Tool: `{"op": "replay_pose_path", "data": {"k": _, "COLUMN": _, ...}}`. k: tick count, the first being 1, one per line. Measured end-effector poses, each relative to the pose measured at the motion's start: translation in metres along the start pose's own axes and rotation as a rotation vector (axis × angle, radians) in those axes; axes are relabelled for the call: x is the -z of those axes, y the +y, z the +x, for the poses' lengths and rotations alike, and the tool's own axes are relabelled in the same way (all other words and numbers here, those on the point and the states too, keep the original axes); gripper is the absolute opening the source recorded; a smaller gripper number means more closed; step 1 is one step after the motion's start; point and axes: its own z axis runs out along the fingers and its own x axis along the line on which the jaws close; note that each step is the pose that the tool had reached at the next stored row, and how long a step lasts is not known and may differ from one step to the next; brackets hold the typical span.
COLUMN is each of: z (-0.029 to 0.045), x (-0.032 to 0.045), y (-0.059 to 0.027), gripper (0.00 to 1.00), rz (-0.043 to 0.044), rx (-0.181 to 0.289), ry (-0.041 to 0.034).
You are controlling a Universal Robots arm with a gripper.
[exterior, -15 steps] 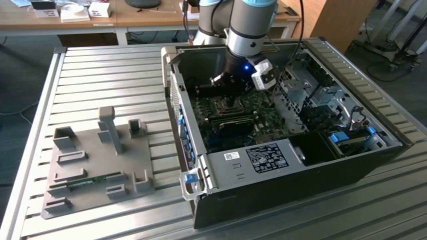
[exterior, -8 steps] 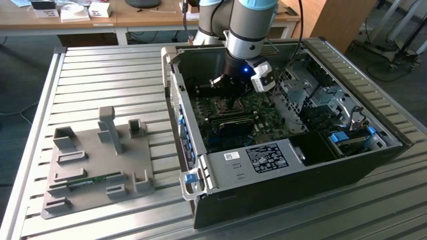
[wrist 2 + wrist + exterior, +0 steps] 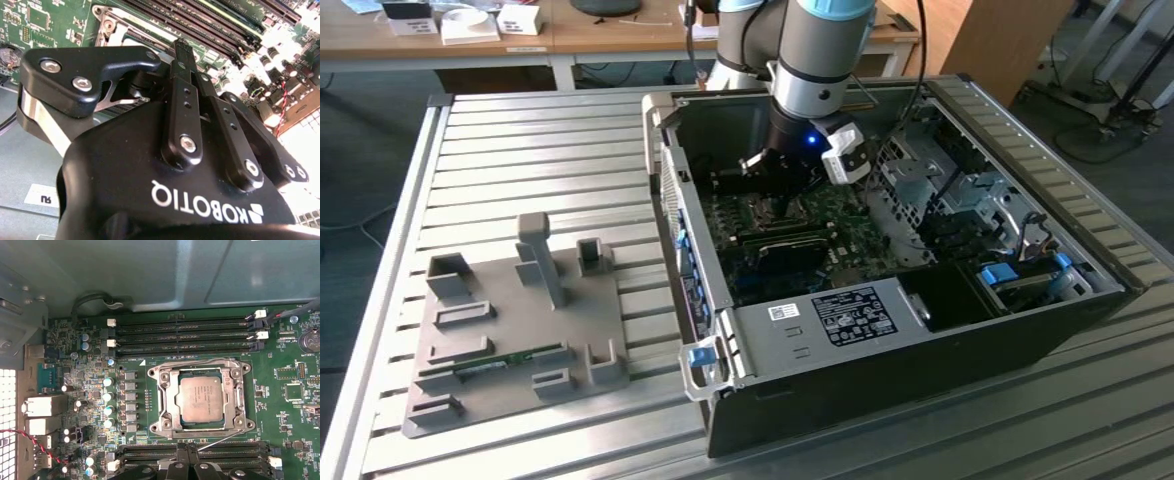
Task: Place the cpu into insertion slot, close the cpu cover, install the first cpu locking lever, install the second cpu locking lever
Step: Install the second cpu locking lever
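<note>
Cpu (image 3: 201, 399): flat square chip, silver-grey top, seated level in insertion slot (image 3: 169, 398). Slot: square recess edged with silver metal, on green board between two banks of long black memory slots. Cpu cover (image 3: 236, 399): thin silver frame lying flat around chip, chip showing through its window.

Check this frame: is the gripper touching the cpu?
Apart. In the first wrist view the cpu lies in the insertion slot, with the gripper off beyond its edge.
</note>
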Motion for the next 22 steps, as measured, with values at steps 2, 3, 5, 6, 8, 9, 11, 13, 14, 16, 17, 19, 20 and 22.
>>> {"op": "replay_pose_path", "data": {"k": 2, "z": 0.0001, "x": 0.0, "y": 0.0, "gripper": 0.11, "rz": 0.0, "rx": 0.0, "ry": 0.0}}
{"op": "replay_pose_path", "data": {"k": 3, "z": 0.0006, "x": -0.0001, "y": 0.0, "gripper": 0.11, "rz": -0.0001, "rx": 0.0, "ry": -0.0001}}
{"op": "replay_pose_path", "data": {"k": 5, "z": 0.0017, "x": -0.0002, "y": -0.0001, "gripper": 0.11, "rz": -0.0001, "rx": 0.0, "ry": -0.0001}}
{"op": "replay_pose_path", "data": {"k": 6, "z": 0.0025, "x": -0.0003, "y": -0.0002, "gripper": 0.11, "rz": 0.0, "rx": 0.0, "ry": -0.0001}}
{"op": "replay_pose_path", "data": {"k": 8, "z": 0.0045, "x": -0.0007, "y": -0.0003, "gripper": 0.11, "rz": -0.0001, "rx": 0.0, "ry": 0.0}}
{"op": "replay_pose_path", "data": {"k": 9, "z": 0.0055, "x": -0.0009, "y": -0.0004, "gripper": 0.11, "rz": -0.0001, "rx": 0.0, "ry": -0.0001}}
{"op": "replay_pose_path", "data": {"k": 11, "z": 0.0075, "x": -0.001, "y": -0.0005, "gripper": 0.11, "rz": 0.0001, "rx": 0.0, "ry": -0.0001}}
{"op": "replay_pose_path", "data": {"k": 13, "z": 0.0098, "x": -0.0011, "y": -0.0006, "gripper": 0.11, "rz": 0.0001, "rx": 0.0, "ry": -0.0002}}
{"op": "replay_pose_path", "data": {"k": 14, "z": 0.0103, "x": -0.0011, "y": -0.0006, "gripper": 0.11, "rz": 0.0001, "rx": 0.0, "ry": -0.0002}}
{"op": "replay_pose_path", "data": {"k": 16, "z": 0.0108, "x": -0.0012, "y": -0.0007, "gripper": 0.11, "rz": 0.0, "rx": 0.0, "ry": -0.0002}}
{"op": "replay_pose_path", "data": {"k": 17, "z": 0.011, "x": -0.0012, "y": -0.0007, "gripper": 0.11, "rz": 0.0, "rx": 0.0, "ry": -0.0002}}
{"op": "replay_pose_path", "data": {"k": 19, "z": 0.0116, "x": -0.0013, "y": -0.0008, "gripper": 0.11, "rz": -0.0001, "rx": 0.0, "ry": -0.0003}}
{"op": "replay_pose_path", "data": {"k": 20, "z": 0.0124, "x": -0.0014, "y": -0.0009, "gripper": 0.11, "rz": -0.0001, "rx": 0.0, "ry": -0.0003}}
{"op": "replay_pose_path", "data": {"k": 22, "z": 0.0138, "x": -0.0015, "y": -0.0009, "gripper": 0.11, "rz": 0.0, "rx": 0.0, "ry": -0.0003}}
